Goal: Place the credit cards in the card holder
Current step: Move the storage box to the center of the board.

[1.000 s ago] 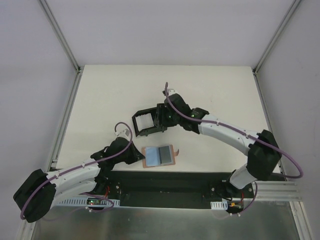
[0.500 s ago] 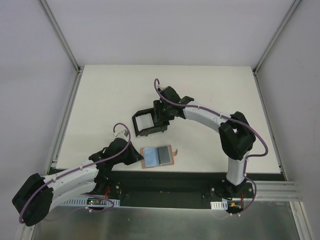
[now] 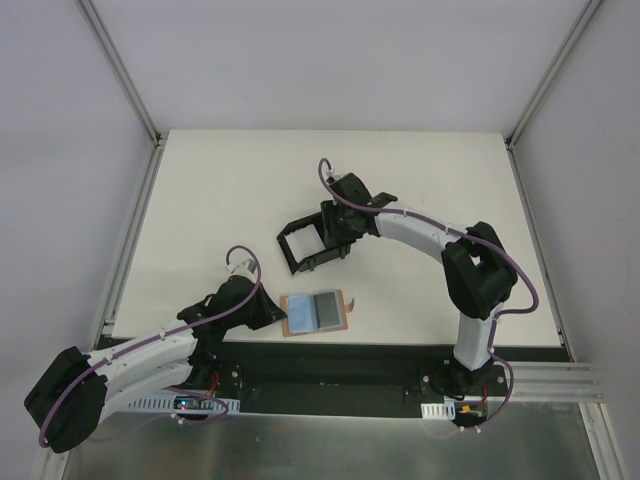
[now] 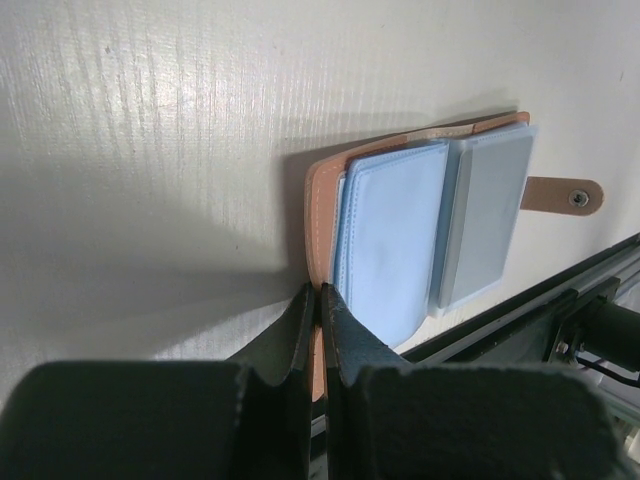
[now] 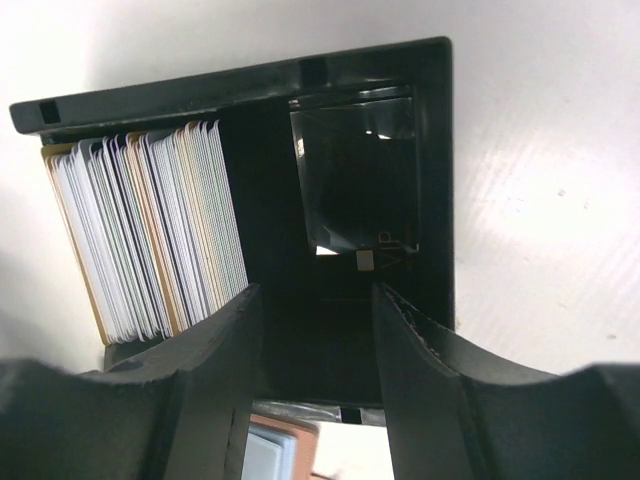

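Observation:
The tan card holder point(image 3: 345, 300) lies open near the table's front edge. On its inner faces lie a light blue plastic sleeve point(image 4: 390, 240) and a grey one point(image 4: 485, 220), also seen as the blue sleeve point(image 3: 303, 313) and grey sleeve point(image 3: 328, 311) from above. Its snap strap point(image 4: 565, 195) sticks out to the side. My left gripper point(image 3: 276, 312) point(image 4: 320, 300) is shut on the holder's tan left edge point(image 4: 318, 200). My right gripper point(image 3: 335, 232) point(image 5: 315, 320) stands open over the black box point(image 3: 312, 248), its dark floor showing between the fingers.
The black box point(image 5: 300, 75) holds a stack of upright white and tan-edged cards point(image 5: 145, 235) on one side, beside my left finger point(image 5: 215, 350). A black rail point(image 3: 330, 365) runs along the table's front edge just in front of the card holder.
The right arm lowered its gripper. Its gripper and the black box shifted a little to the right. The left gripper stays clamped on the card holder.

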